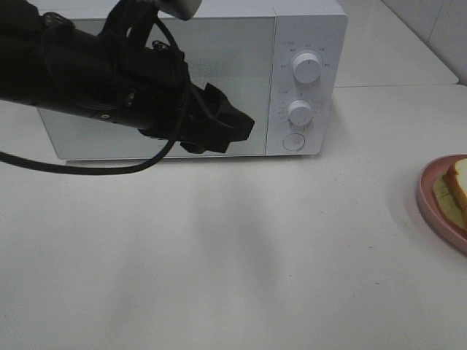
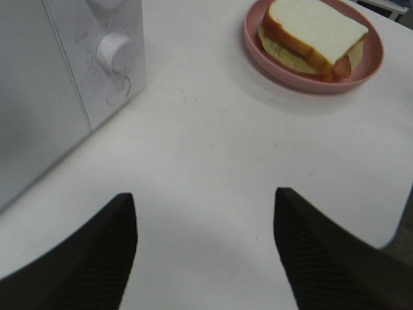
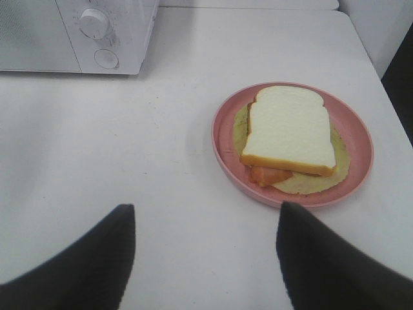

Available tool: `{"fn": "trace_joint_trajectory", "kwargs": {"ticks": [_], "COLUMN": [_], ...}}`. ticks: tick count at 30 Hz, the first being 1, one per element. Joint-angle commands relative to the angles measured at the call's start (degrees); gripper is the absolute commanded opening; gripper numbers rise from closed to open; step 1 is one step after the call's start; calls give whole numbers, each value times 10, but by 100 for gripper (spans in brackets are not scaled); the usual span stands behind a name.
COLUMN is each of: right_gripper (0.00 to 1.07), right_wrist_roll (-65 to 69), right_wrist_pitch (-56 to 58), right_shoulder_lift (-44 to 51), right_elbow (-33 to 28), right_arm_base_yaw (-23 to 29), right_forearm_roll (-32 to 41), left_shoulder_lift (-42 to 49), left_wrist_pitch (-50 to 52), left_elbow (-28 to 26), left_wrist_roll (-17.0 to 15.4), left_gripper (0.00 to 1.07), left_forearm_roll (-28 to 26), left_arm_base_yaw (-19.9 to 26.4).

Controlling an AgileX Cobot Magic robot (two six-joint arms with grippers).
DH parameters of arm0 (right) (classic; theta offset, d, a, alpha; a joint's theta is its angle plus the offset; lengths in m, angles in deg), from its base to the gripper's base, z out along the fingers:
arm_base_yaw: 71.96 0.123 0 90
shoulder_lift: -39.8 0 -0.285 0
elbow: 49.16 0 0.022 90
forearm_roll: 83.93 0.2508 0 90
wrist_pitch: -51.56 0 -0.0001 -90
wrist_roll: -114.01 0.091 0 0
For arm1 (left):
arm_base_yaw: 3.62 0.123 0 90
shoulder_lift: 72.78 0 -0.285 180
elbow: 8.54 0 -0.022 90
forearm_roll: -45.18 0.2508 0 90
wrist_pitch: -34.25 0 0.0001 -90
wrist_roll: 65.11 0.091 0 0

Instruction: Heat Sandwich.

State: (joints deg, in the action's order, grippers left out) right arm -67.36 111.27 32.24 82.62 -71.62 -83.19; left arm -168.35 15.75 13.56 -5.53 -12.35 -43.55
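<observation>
The sandwich (image 1: 458, 186) (image 2: 313, 32) (image 3: 289, 129), white bread with golden crust and an orange filling, lies on a round pink plate (image 1: 430, 200) (image 2: 258, 51) (image 3: 222, 142) at the table's right edge. The white microwave (image 1: 306, 29) (image 2: 64, 77) (image 3: 39, 32) stands at the back with its door shut. My left gripper (image 1: 237, 135) (image 2: 205, 194) hangs in front of the door's lower right corner, open and empty. Over the table a short way from the plate, my right gripper (image 3: 205, 206) is open and empty; the high view does not show it.
The microwave's panel carries two knobs (image 1: 307, 65) (image 1: 300, 111) and a round button (image 1: 292, 141). My left arm and its cable cross the door's front. The white table (image 1: 219, 262) has its right edge just beyond the plate.
</observation>
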Motion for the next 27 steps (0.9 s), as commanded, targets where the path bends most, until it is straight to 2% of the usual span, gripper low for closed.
{"fn": "trace_joint_trajectory", "kwargs": {"ticks": [1, 2, 4, 5, 6, 9, 10, 11, 14, 15, 16, 19, 20, 21, 24, 25, 27], "right_gripper": [62, 62, 62, 62, 62, 62, 62, 62, 62, 62, 62, 62, 62, 62, 62, 62, 62], "right_wrist_roll": [2, 2, 2, 2, 2, 2, 2, 2, 2, 2, 2, 2, 2, 2, 2, 2, 2], "right_wrist_pitch": [-2, -2, -2, -2, -2, -2, -2, -2, -2, -2, -2, -2, -2, -2, -2, -2, -2], "right_shoulder_lift": [15, 15, 15, 15, 15, 15, 15, 15, 15, 15, 15, 15, 15, 15, 15, 15, 15], "right_elbow": [-1, -1, -1, -1, -1, -1, -1, -1, -1, -1, -1, -1, -1, -1, -1, -1, -1], "right_arm_base_yaw": [-3, -3, -3, -3, -3, -3, -3, -3, -3, -3, -3, -3, -3, -3, -3, -3, -3], "right_forearm_roll": [-2, -2, -2, -2, -2, -2, -2, -2, -2, -2, -2, -2, -2, -2, -2, -2, -2], "left_shoulder_lift": [12, 26, 42, 62, 62, 97, 97, 127, 174, 215, 215, 285, 285, 332, 431, 431, 487], "left_wrist_pitch": [-42, -80, -127, -173, -173, -233, -233, -261, -292, -312, -312, -340, -340, -358, -387, -387, -406], "left_elbow": [2, 2, 2, 3, 3, 3, 3, 4, 15, 33, 33, 66, 66, 91, 137, 137, 152], "left_wrist_roll": [-104, -222, -341, -429, -429, -514, -514, -536, -537, -537, -537, -539, -539, -539, -545, -545, -551], "left_gripper": [63, 63, 63, 63, 63, 64, 64, 67, 68, 68, 68, 68, 68, 68, 68, 68, 68], "left_forearm_roll": [78, 197, 309, 399, 399, 496, 496, 521, 520, 518, 518, 518, 518, 521, 522, 522, 527], "left_arm_base_yaw": [7, 15, 22, 29, 29, 50, 50, 77, 124, 165, 165, 225, 225, 256, 308, 308, 328]}}
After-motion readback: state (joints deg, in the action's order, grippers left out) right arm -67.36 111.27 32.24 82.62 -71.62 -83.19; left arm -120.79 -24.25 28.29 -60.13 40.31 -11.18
